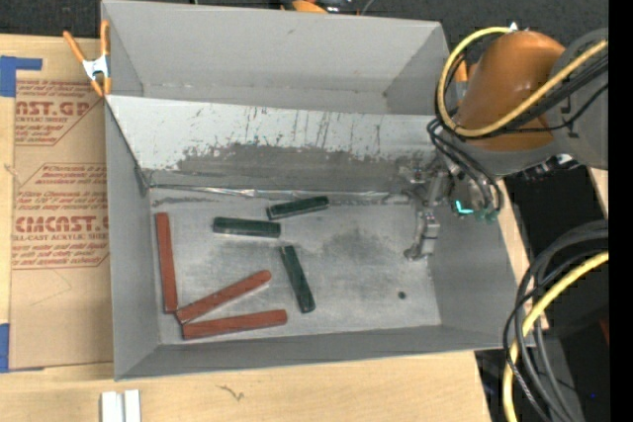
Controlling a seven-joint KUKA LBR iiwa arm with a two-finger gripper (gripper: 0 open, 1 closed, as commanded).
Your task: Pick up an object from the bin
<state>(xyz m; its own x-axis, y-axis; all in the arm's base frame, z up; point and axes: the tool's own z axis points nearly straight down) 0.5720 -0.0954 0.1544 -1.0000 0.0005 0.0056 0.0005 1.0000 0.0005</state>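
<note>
Six sticks lie in the left half of the bin (376, 262). The wall stick (165, 262) runs along the left wall; at its near end lie the slanted stick (223, 296) and, nearer, the front stick (234, 323). Right of these lies the inner stick (296, 279), behind it the middle stick (246, 227) and the back stick (297, 208). The gripper (425, 240) is at the right, well apart.

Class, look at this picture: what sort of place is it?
Probably a robotics lab: a robot arm with its end effector in a metal bin of loose red sticks and green sticks.
</note>
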